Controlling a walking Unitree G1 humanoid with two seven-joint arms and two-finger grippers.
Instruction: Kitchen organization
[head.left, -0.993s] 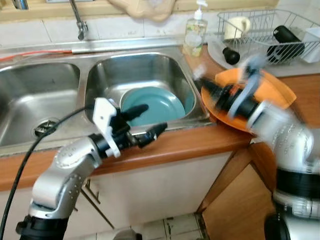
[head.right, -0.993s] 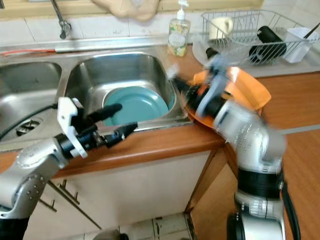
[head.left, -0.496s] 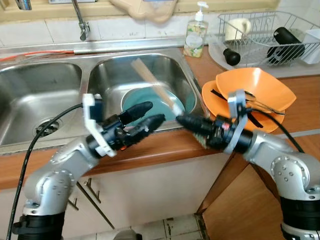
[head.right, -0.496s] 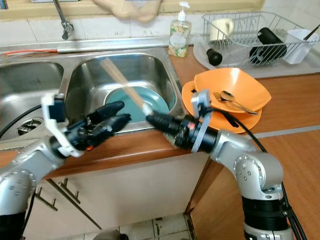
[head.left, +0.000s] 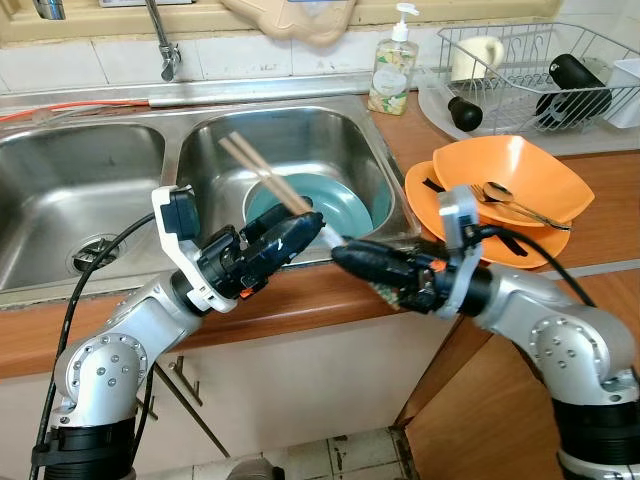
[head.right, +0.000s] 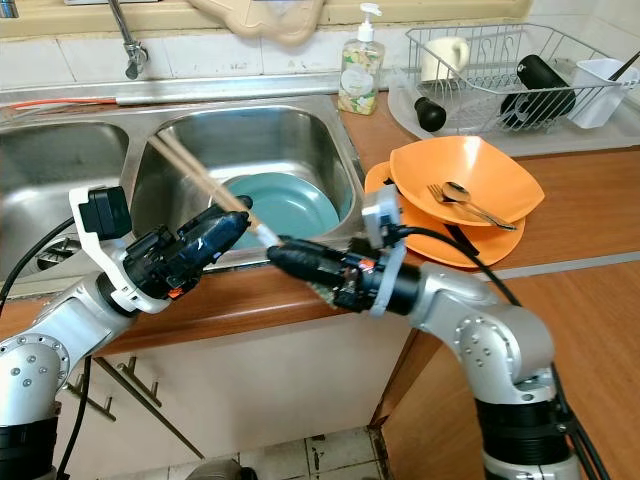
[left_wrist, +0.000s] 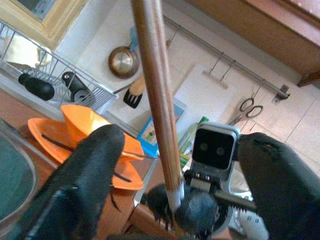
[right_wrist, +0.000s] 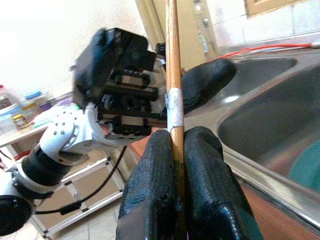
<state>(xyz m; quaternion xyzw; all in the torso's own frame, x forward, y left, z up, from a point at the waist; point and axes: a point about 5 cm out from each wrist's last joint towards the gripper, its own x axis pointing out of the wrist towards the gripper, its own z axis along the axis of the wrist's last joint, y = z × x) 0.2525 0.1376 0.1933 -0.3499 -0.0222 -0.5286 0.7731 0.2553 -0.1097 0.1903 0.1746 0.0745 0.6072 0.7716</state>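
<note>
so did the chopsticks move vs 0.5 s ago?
Yes. Measured against the teal plate in the sink, the chopsticks have shifted to the robot's left, carried by the right gripper toward the left gripper, whose fingers now flank them.

Domestic kitchen. Evidence: double-bowl stainless steel sink (head.left: 60, 180) set in a brown wooden countertop (head.left: 330, 290); chrome tap (head.left: 160, 45) against a white tiled splashback (head.left: 60, 62); clear pump bottle of dish soap (head.left: 392, 72); white wire dish rack (head.left: 530, 70) holding a cream mug (head.left: 475, 55); stacked orange plates (head.left: 500, 195) with cutlery; cream cupboard fronts (head.left: 300, 390) below; frying pan (left_wrist: 122, 61), scissors (left_wrist: 246, 106) and utensils hung from a wall rail (left_wrist: 225, 67).
</note>
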